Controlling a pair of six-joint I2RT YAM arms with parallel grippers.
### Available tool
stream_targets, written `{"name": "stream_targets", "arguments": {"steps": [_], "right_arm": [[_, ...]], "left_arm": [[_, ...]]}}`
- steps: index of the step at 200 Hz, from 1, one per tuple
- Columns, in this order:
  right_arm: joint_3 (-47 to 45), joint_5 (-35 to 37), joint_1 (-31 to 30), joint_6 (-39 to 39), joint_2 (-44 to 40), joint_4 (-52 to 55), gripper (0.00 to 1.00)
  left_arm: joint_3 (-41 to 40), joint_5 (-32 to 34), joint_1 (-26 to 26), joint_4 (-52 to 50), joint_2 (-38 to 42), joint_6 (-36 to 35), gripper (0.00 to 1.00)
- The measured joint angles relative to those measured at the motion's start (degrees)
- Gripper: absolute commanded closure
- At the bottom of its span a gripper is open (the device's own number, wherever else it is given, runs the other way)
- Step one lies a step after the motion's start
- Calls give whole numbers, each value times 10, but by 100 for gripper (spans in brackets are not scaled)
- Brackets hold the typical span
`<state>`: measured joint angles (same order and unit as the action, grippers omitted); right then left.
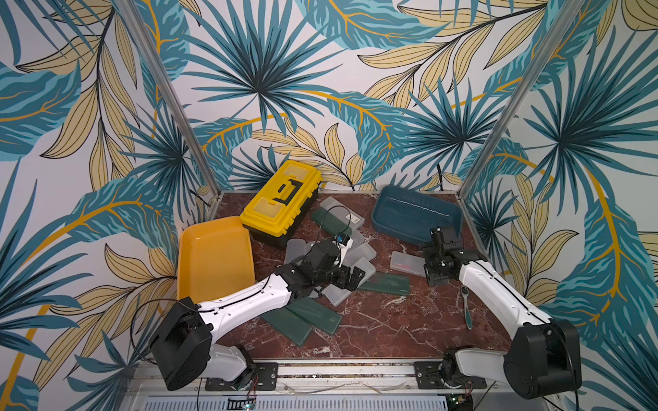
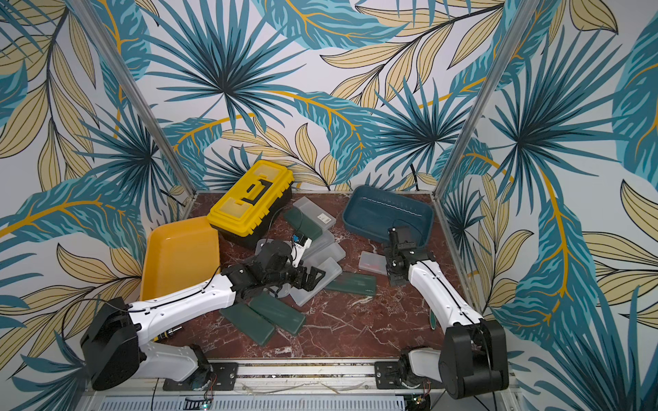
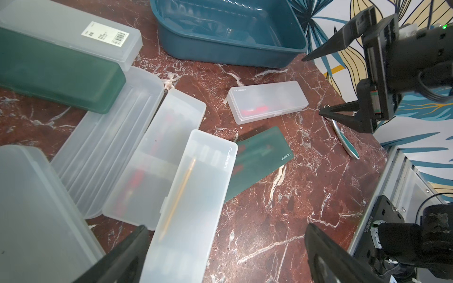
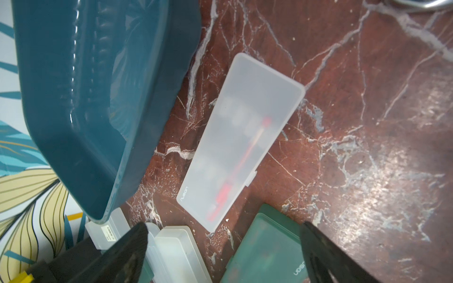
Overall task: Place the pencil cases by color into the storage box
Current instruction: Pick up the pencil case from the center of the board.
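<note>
Pencil cases [image 1: 365, 251], frosted and dark green, lie heaped mid-counter [image 1: 391, 331] between the yellow tray [image 1: 213, 256] and the teal bin [image 1: 416, 213]. One small frosted case [image 4: 245, 137] lies alone beside the bin, below the right gripper [image 3: 311, 87], whose jaws stand apart, apparently touching nothing. The left gripper [image 3: 226, 226] has its jaws spread over the heap.

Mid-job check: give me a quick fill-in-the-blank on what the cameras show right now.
1. The small frosted case beside the blue bin shows something ___ inside.
2. The right tool near it has its jaws ___.
3. The neighbouring case beside the barcode-labelled case is dark ___.
Missing words: red; open; green.
</note>
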<state>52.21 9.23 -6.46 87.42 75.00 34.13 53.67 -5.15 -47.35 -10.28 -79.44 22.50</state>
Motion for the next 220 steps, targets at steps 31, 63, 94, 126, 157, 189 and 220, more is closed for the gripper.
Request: {"name": "stream_targets", "arguments": {"steps": [31,63,94,126,157,189,220], "right_arm": [[0,-1,-1,40,33,-8,3],[0,-5,-1,66,71,-26,3],[1,-9,-1,79,110,-43,3],[5,-12,-1,89,137,-57,3],[14,-14,0,95,156,-71,3],[28,-16,5,97,170,-75,3],[35,-23,12,99,188,-82,3]], "left_arm": [[0,3,-1,0,2,-3,0],[0,6,-2,0,7,-8,0],[0,9,-2,1,8,-13,0],[0,11,-2,1,8,-15,0],[0,10,-2,2,8,-17,0],[0,10,-2,2,8,-17,0],[0,10,-2,2,8,-21,0]]}}
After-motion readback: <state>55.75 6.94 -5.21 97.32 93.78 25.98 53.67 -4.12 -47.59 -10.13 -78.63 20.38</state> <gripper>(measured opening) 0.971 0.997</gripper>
